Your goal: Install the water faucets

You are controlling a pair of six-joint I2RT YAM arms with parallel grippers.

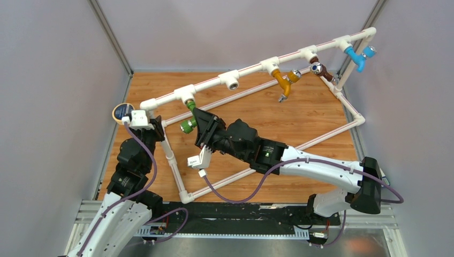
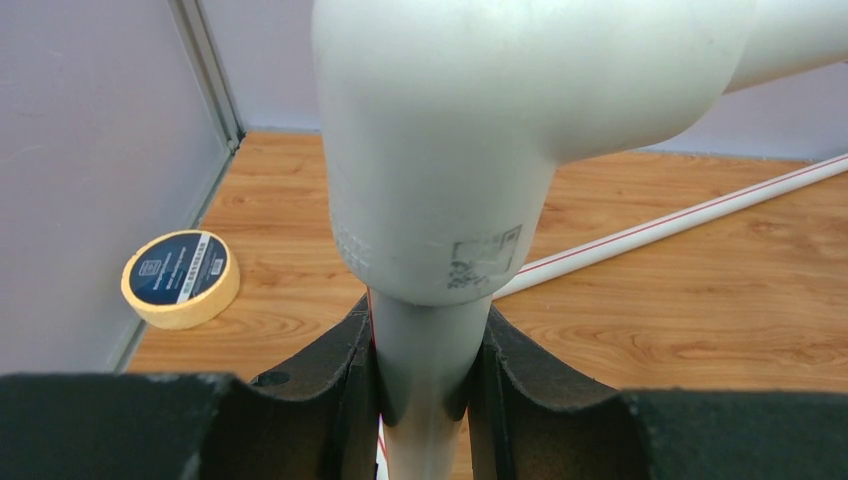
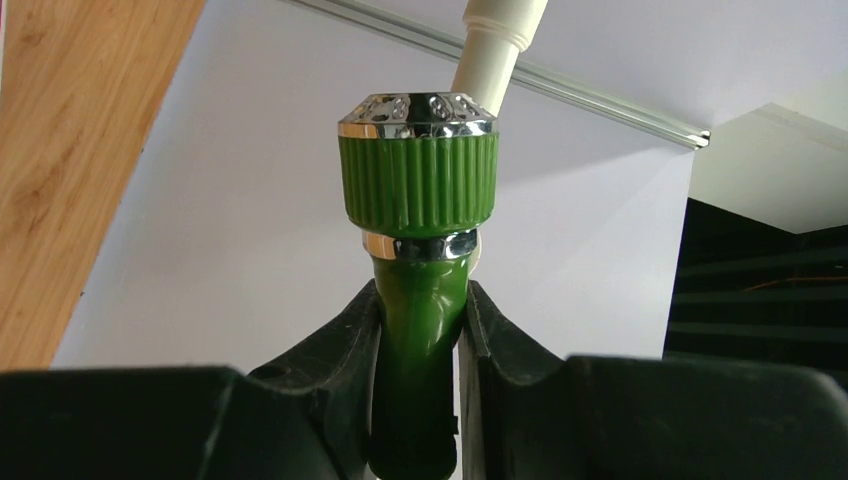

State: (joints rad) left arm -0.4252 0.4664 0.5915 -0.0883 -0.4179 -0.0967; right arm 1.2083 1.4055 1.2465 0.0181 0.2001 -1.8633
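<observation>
Right claw [image 1: 199, 122] is pressed in on the green faucet [image 1: 188, 115], and the wrist view confirms it: both fingers [image 3: 345, 345] pinch the smooth green body [image 3: 418, 290] just below the ribbed collar. The faucet sits up at the white tee fitting [image 1: 184, 95] on the top rail of the pipe frame [image 1: 342, 128], near the rail's left end. Its neck meets the underside of that tee. Its long axis runs from the tee down toward the arms, almost straight down the overhead picture. The ribbed green knob is at the near end, just left of the claw tips. From the wrist, the silvery dotted cap points toward the top of the picture, with a white pipe end behind it.

Over on the left, the left claw [image 2: 425, 370] is clamped on a white pipe right under an elbow fitting [image 2: 480, 120] at the frame's left corner, fingers snug on both sides. A roll of tape [image 2: 181, 278] lies flat on the bench [image 1: 267, 118] beside the left wall.

Further along the rail hang the orange faucet [image 1: 284, 79], the brown faucet [image 1: 323, 71] and the blue faucet [image 1: 357, 56].
</observation>
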